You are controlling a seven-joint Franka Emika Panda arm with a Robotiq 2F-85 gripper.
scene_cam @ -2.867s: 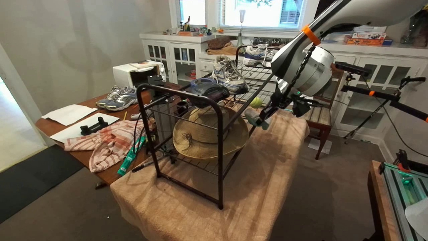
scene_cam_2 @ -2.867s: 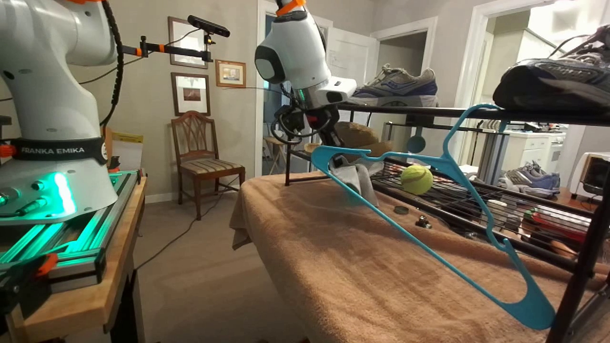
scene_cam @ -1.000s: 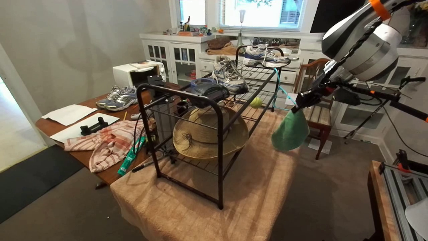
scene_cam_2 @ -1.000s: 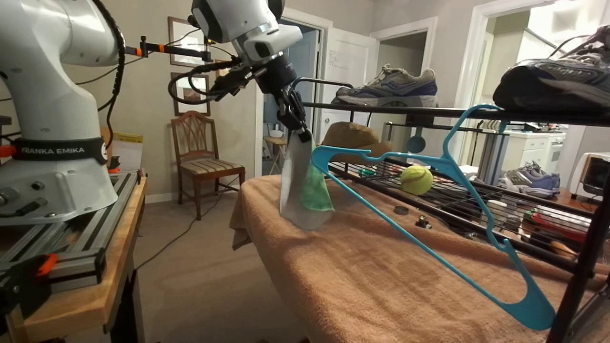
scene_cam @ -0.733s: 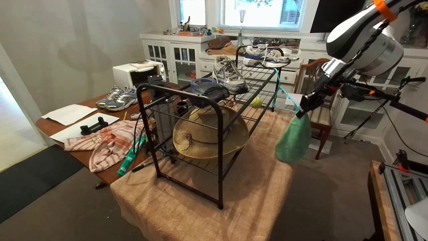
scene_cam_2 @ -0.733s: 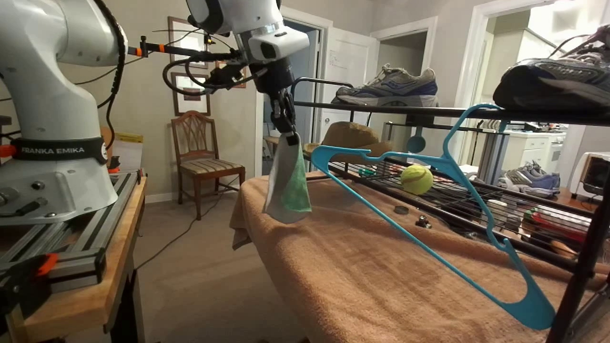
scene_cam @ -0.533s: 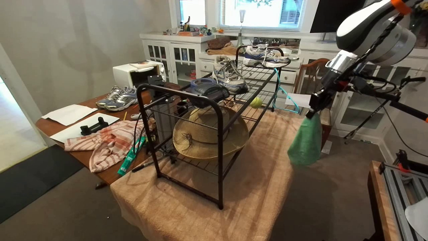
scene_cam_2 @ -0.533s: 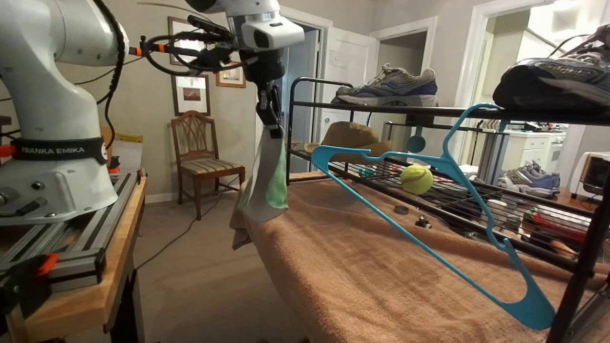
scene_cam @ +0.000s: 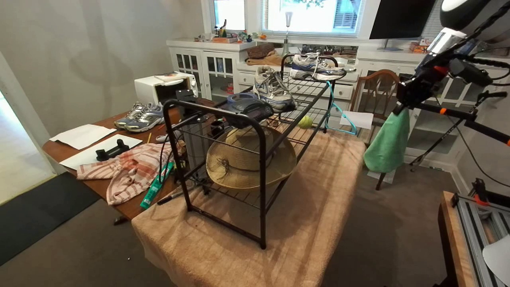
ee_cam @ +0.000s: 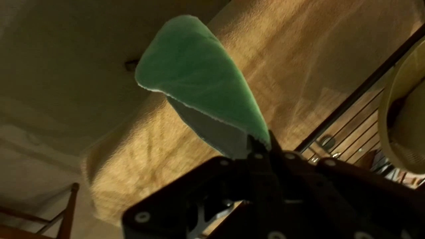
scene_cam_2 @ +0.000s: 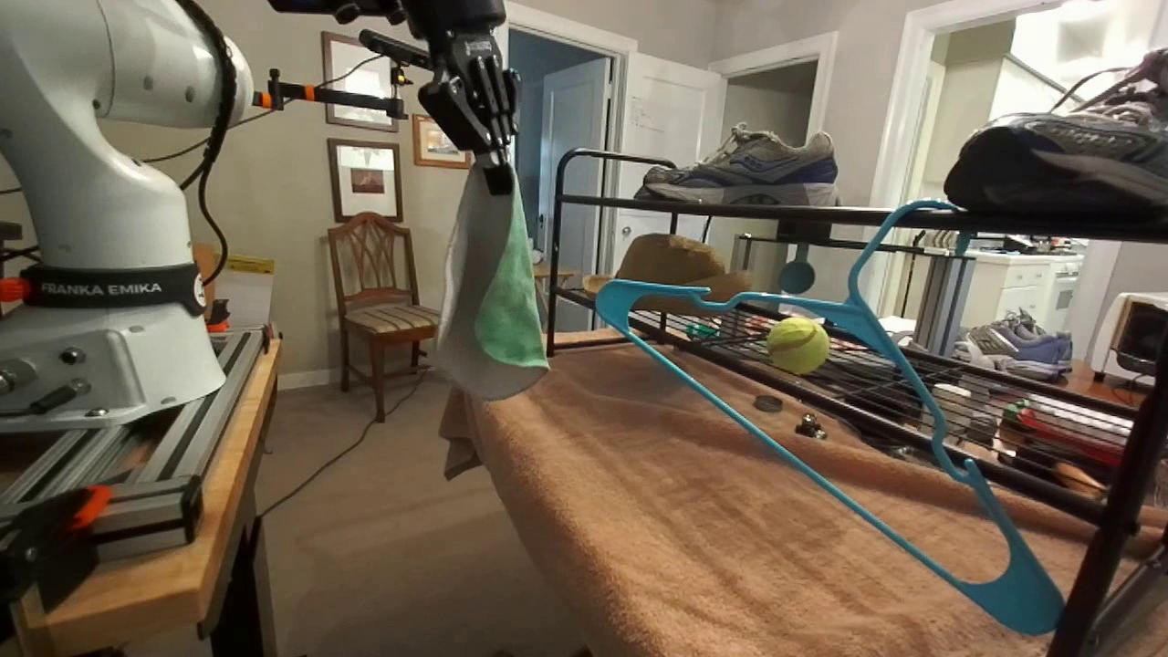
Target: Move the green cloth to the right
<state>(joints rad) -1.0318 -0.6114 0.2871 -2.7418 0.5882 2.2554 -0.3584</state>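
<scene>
The claw (scene_cam_2: 497, 175) pinches the green cloth (scene_cam: 388, 145) by its upper end; the rest hangs in the air, right of the counter (scene_cam: 310, 211) in an exterior view. Grasp and lift look done; setting it down rightward probably remains.

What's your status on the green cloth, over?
Jaws shut on green cloth. It hangs in midair. Rack apart from it. Nothing seen in the way.

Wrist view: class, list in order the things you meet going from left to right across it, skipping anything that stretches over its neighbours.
Part of a wooden chair → green cloth → small round disc → straw hat, cut off by the picture's right edge.
</scene>
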